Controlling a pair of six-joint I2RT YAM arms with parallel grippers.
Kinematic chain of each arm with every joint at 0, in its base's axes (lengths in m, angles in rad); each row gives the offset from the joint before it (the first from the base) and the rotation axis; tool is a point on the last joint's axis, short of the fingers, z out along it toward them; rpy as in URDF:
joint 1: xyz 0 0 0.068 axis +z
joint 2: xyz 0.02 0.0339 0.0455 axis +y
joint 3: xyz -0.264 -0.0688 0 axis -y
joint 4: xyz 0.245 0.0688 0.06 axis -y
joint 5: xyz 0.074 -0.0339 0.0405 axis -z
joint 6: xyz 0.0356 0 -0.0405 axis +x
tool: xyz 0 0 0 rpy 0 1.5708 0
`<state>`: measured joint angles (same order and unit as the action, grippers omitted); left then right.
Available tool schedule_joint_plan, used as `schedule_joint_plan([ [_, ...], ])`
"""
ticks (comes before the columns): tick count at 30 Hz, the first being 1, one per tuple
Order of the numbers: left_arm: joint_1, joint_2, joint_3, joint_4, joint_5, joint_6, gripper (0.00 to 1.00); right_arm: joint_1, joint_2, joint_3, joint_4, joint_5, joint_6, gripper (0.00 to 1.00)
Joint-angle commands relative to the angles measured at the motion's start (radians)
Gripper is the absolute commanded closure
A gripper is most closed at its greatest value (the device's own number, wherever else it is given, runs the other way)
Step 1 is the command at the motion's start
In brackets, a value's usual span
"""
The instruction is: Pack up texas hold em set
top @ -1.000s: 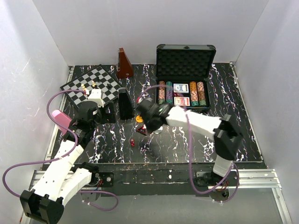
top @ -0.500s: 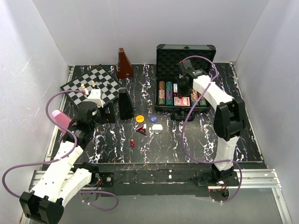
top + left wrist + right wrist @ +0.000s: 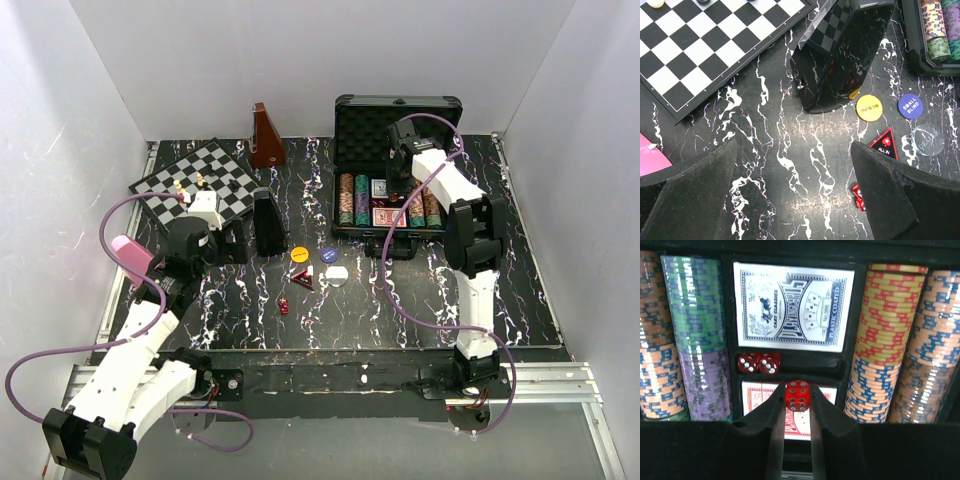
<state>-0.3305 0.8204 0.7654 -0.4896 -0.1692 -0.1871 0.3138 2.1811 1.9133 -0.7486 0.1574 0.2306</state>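
The open black case (image 3: 398, 115) stands at the back right with chip rows (image 3: 694, 335), a blue card deck (image 3: 792, 305) and a red deck (image 3: 752, 397). My right gripper (image 3: 797, 396) hovers over the case (image 3: 397, 178), shut on a red die (image 3: 797, 395). Two red dice (image 3: 759, 363) lie in the slot between the decks. On the table lie a yellow button (image 3: 869, 107), a blue button (image 3: 910, 105), a clear dealer button (image 3: 927, 139), a triangular All In marker (image 3: 886, 145) and two red dice (image 3: 858, 196). My left gripper (image 3: 795, 195) is open above bare table.
A chessboard (image 3: 195, 180) with pieces lies at the back left, with a brown pyramid (image 3: 264, 138) to the right of it. A black pyramid-shaped box (image 3: 840, 55) stands mid-table. A pink object (image 3: 130, 255) lies by the left arm.
My right arm swung from the table middle, near the buttons, back to the case, carrying a red die. The left arm has not moved.
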Motion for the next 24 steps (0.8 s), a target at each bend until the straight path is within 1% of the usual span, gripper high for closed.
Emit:
schedule_joint_plan([
  [1,0.001,-0.001,0.029,0.0,-0.006,0.0,0.02,-0.005,0.045,0.087,-0.012,0.004,-0.016,0.99],
  [9,0.001,0.003,0.031,0.0,-0.001,0.0,0.02,-0.01,0.103,0.121,-0.015,-0.01,-0.004,0.99],
  [24,0.001,0.0,0.031,0.0,0.008,-0.002,0.02,-0.01,0.141,0.121,-0.005,-0.056,0.022,0.99],
])
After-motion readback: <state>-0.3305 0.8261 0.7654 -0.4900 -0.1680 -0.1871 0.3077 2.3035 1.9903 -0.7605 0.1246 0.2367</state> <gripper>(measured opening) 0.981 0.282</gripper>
